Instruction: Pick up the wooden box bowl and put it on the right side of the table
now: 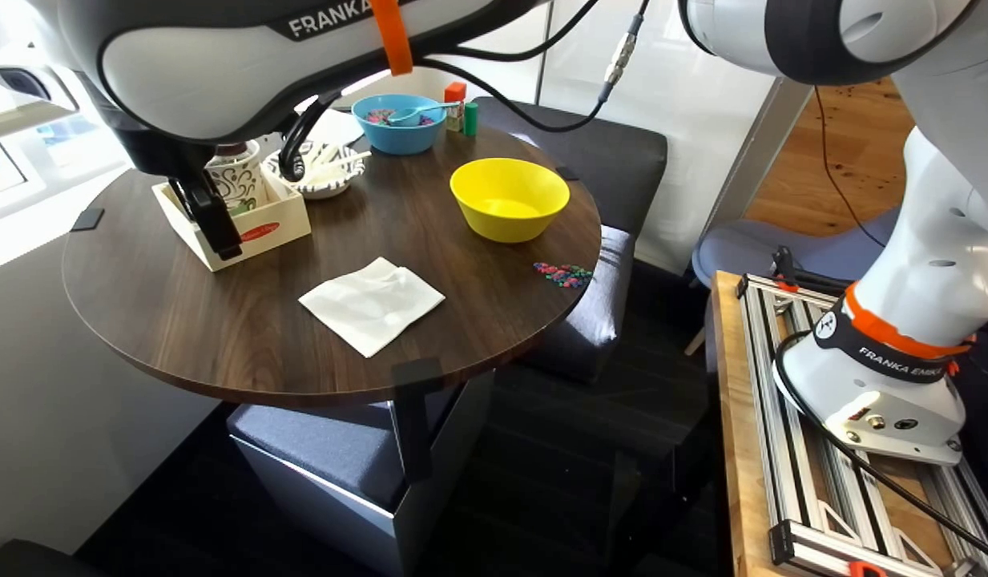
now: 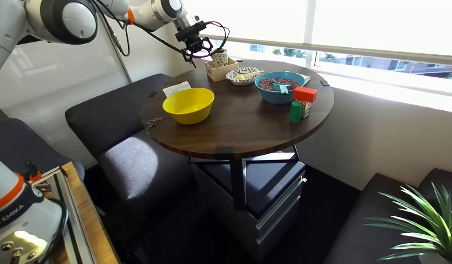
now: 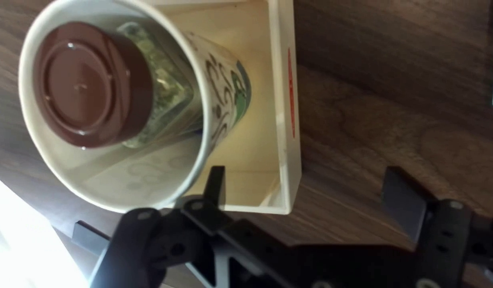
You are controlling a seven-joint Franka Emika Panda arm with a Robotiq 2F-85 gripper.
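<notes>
gripper (image 3: 306,186) spread wide near wooden box (image 3: 284,120); wrist view alone reveals greenish contents (image 3: 166,76) of brown-capped jar (image 3: 114,84).

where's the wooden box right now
In an exterior view, the wooden box sits at the picture's left on the table, beside the black-and-white bowl, with a patterned cup inside it.

The long black-and-white robot arm (image 1: 213,76) says FRANKA, and the curved black band (image 1: 886,356) on its white base (image 1: 838,394) says FRANKA EMIKA.
</notes>
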